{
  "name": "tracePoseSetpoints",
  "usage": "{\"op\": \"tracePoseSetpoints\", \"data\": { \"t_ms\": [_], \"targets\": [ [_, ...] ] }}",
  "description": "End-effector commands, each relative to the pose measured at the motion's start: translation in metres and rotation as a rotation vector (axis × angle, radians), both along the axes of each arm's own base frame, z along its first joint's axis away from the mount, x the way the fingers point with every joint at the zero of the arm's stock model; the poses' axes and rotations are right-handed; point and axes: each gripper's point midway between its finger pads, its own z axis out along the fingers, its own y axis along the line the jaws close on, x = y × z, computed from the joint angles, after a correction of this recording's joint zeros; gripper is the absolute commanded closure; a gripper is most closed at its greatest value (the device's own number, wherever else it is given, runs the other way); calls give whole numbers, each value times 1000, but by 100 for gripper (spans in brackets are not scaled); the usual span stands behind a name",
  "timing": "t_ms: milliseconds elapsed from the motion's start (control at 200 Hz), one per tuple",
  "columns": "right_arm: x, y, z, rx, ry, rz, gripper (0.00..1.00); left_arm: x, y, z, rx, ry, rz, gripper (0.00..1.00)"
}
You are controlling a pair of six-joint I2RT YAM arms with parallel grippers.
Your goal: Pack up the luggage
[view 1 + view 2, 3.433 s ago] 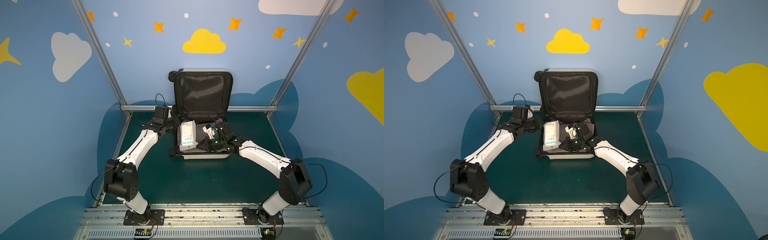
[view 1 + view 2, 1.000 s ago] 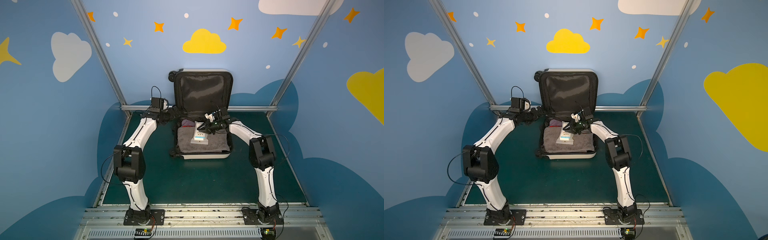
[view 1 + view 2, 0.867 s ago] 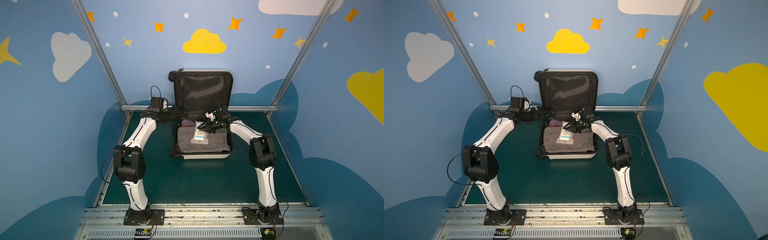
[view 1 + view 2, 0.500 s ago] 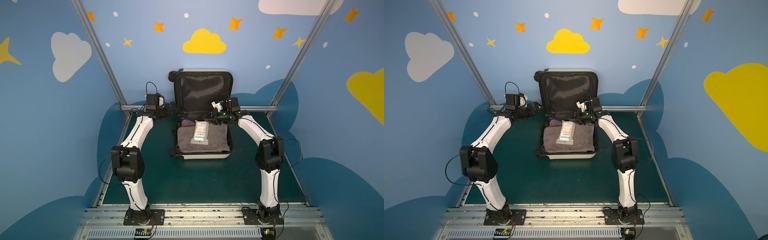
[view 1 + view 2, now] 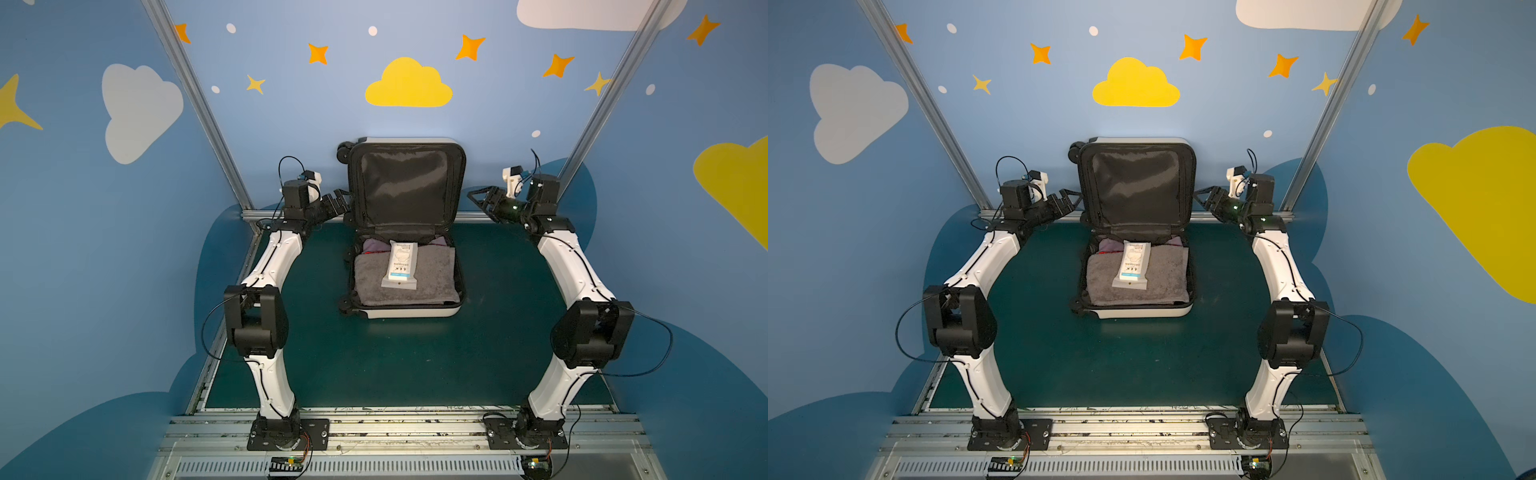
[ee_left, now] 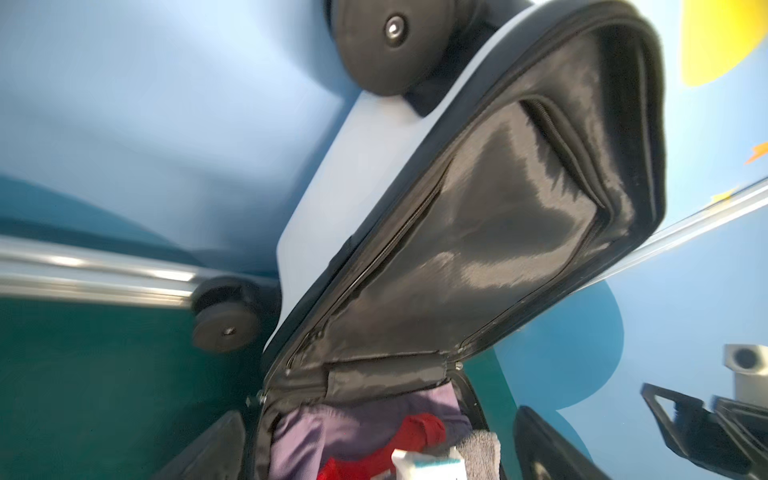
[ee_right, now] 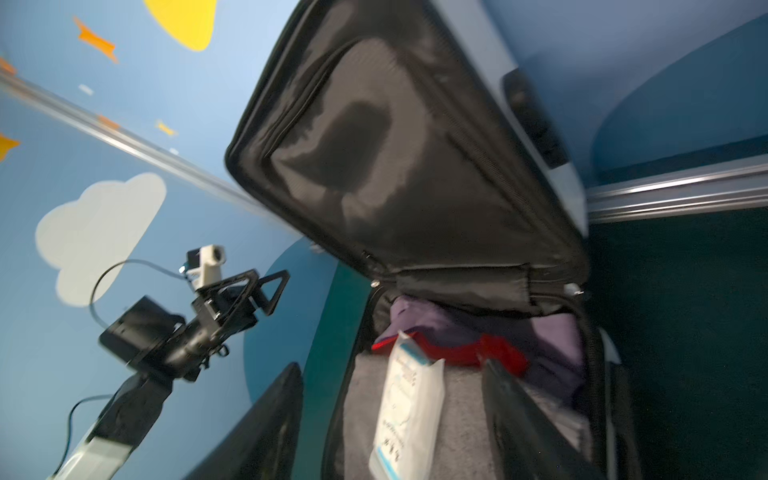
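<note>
The luggage (image 5: 409, 311) (image 5: 1144, 312) lies open on the green table, its black-lined lid (image 5: 405, 187) upright against the back wall. A white packet (image 5: 400, 266) (image 5: 1132, 265) (image 7: 409, 399) rests on a grey towel (image 5: 432, 278) inside, with purple and red clothes (image 6: 415, 428) behind it. My left gripper (image 5: 340, 199) (image 5: 1071, 199) (image 6: 380, 415) is open beside the lid's left edge. To the right of the lid, and apart from it, my right gripper (image 5: 478, 199) (image 5: 1202, 198) (image 7: 392, 368) is open and holds nothing.
A metal rail (image 5: 291, 216) runs along the back wall behind both grippers. Black wheels (image 5: 345, 151) (image 6: 226, 328) stick out on the suitcase's left side. Green table surface (image 5: 395, 365) stretches in front of the luggage, between the two arms.
My right gripper has left the white packet on the towel, opened, and drawn back up to the right of the lid. The left gripper has shifted slightly outward to the left.
</note>
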Motion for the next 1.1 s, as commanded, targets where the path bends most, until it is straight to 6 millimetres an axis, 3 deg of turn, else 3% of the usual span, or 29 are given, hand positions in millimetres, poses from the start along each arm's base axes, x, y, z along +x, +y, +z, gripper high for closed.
{"op": "tracePoseSetpoints", "data": {
  "t_ms": [0, 395, 601, 1096],
  "targets": [
    [20, -19, 9, -16, -109, -85, 32, 12, -5, 30, -14, -154, -32, 2],
    [63, -14, 37, 21, -356, -19, 31, 36, -8, 55, -64, -346, -39, 10],
    [84, -10, 37, 34, -393, -1, 30, 53, -9, 55, -127, -413, -39, 17],
    [88, -15, 44, 148, -408, 25, 30, 80, -15, 62, -206, -503, -52, 33]
  ]
}}
